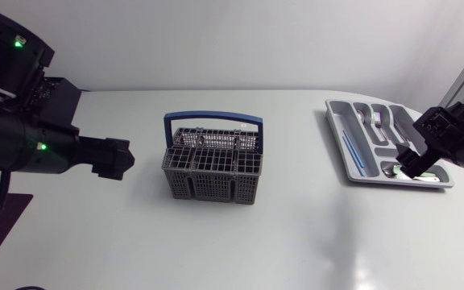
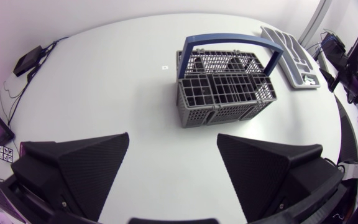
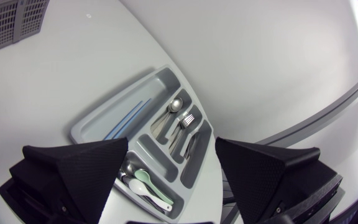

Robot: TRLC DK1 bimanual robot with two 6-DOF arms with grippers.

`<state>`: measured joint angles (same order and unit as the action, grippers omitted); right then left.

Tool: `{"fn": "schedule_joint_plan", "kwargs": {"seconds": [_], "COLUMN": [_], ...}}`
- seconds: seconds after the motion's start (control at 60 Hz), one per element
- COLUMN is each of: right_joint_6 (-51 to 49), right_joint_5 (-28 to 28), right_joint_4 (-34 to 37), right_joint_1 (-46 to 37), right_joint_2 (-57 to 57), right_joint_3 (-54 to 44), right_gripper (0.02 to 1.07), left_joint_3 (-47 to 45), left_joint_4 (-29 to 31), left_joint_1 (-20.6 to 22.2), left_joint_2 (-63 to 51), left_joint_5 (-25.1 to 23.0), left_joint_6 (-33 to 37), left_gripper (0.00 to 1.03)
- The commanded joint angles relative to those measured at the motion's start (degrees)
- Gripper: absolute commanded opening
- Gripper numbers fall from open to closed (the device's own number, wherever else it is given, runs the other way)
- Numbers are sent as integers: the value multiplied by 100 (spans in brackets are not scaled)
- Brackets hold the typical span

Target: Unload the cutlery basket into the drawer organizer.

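While left fingers (image 2: 86, 168) gape — basket (image 2: 229, 106) upright.

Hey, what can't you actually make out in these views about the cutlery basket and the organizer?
1. Inside the cutlery basket: the cells are too dark and small in the head and left wrist views to tell if anything remains.
2. The organizer, head view: one end is partly covered by the right hand.
3. The basket, right wrist view: cut off by the edge, only a corner shows.

The left arm (image 1: 31, 145) is bulky matte black, dotted with green lights; the left gripper (image 2: 173, 135) and right gripper (image 3: 171, 140) have finely textured wedge fingers.
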<state>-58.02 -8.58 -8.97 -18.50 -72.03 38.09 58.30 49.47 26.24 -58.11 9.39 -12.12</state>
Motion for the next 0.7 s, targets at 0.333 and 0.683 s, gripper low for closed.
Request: {"fn": "schedule_joint_plan", "kwargs": {"seconds": [0.333,0.683], "right_joint_6": [1917,2726], "right_joint_5": [287,410], "right_joint_4": [71,45], "right_joint_1": [866,1490], "right_joint_2": [1253,2624], "right_joint_3": [-697,-1471], "right_gripper": [103,103], "left_joint_3": [-706,-1383], "left_joint_4": [-272,-711], "left_joint_1": [-646,-1103], "left_joint_2": [572,1135], "left_joint_5": [46,37], "left_joint_6": [720,1159], "left_gripper": [99,99]}}
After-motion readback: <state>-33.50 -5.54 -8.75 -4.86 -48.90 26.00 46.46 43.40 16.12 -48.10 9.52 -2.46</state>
